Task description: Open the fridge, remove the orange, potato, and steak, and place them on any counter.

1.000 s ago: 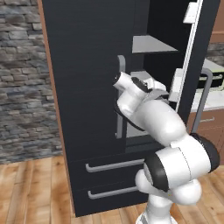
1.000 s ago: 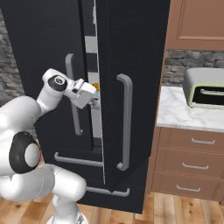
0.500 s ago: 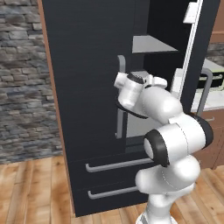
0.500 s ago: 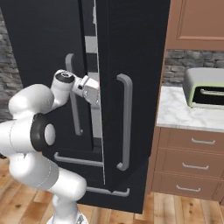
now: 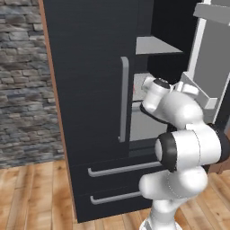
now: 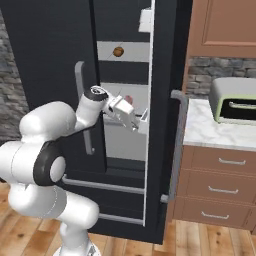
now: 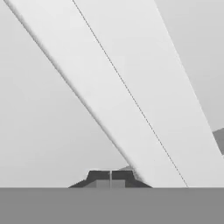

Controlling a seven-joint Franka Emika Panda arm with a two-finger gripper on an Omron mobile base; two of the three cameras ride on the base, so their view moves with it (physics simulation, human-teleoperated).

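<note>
I see the fridge (image 6: pixel 60 45) with its right door (image 6: pixel 162 125) swung partly open. My fingers (image 7: pixel 110 176) are pressed together on nothing, against the door's pale inner edge. The potato (image 6: pixel 118 51) sits on an upper shelf; something pinkish, probably the steak (image 6: pixel 128 99), lies lower. The marble surface (image 6: pixel 210 132) is right of the fridge.

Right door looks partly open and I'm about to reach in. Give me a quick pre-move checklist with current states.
1. Right door of the fridge swung open: ok, light interior exposed.
2. Left door closed: ok.
3. gripper empty and shut: ok, fingertips together in the hand view, right at the door's inner edge.
4. potato located: ok, on an upper shelf.
5. steak located: cannot tell for sure; a pinkish patch shows behind the gripper.
6. orange located: cannot tell.
7. counter has bare space for drop-off: ok.
</note>
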